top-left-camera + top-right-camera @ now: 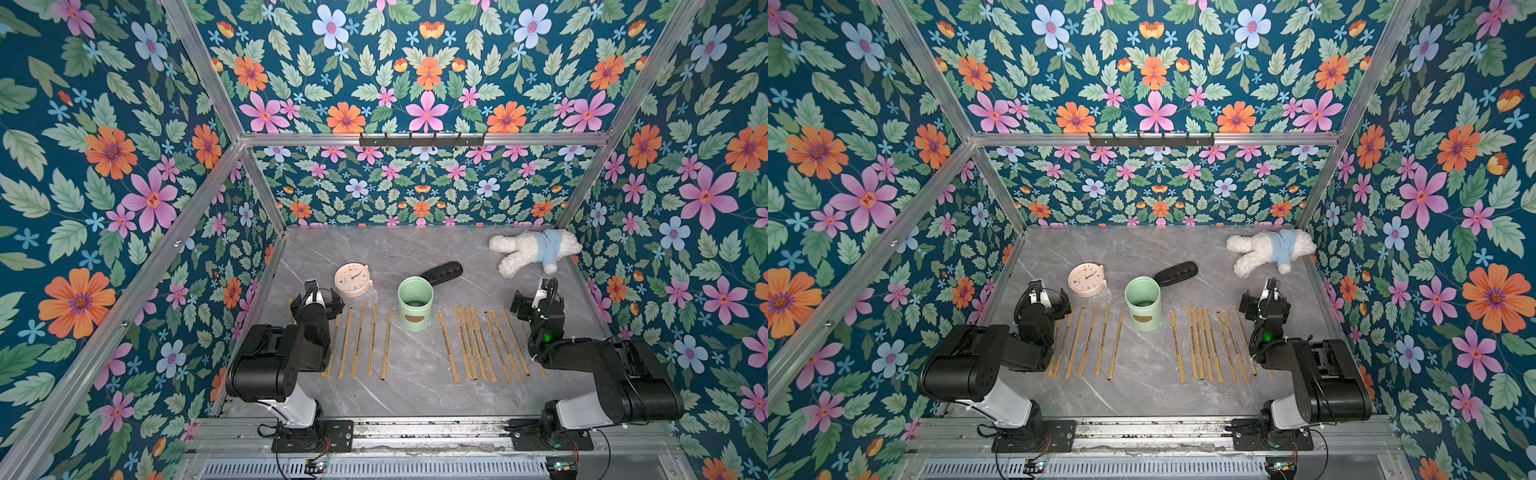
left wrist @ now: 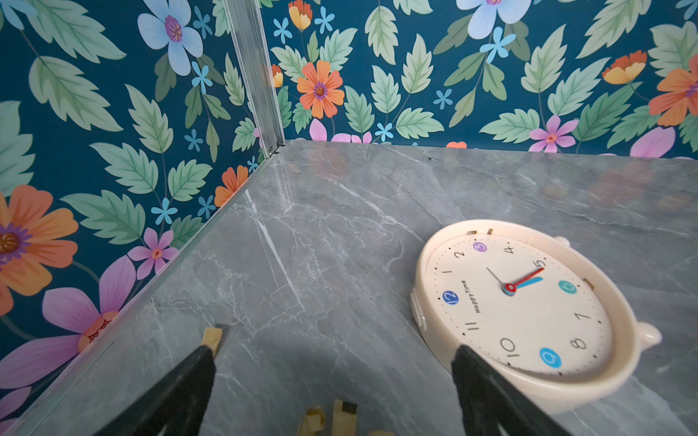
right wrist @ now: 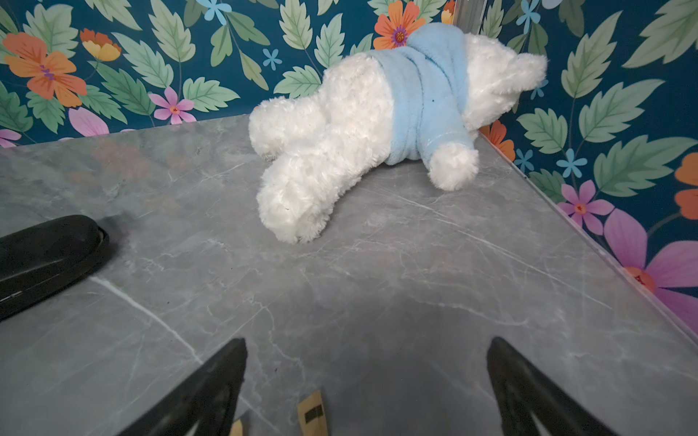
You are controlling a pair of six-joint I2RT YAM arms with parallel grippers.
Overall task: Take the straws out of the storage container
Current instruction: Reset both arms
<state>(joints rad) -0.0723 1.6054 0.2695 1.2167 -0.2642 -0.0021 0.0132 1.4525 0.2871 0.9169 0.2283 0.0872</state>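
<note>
All straws (image 1: 386, 345) look out: two flat rows toward the worktop's (image 1: 415, 395) near edge, either side of the upright can (image 1: 415, 305) mid-worktop. The can seems empty. Both spread, holding nothing: left pincer (image 2: 331, 349), right pincer (image 3: 368, 339). Prob. done; next, check inside the can & park the arms.

Bright, even light; soft shadow on surface (image 3: 377, 313) lower middle of right wrist view; jaws at bottom edge slightly blurred.

Both top views are looking down from up front, sharing the whole table (image 1: 415, 395); left wrist cam's facing the clock (image 2: 521, 302) close up, right's facing the plush (image 3: 359, 132).
</note>
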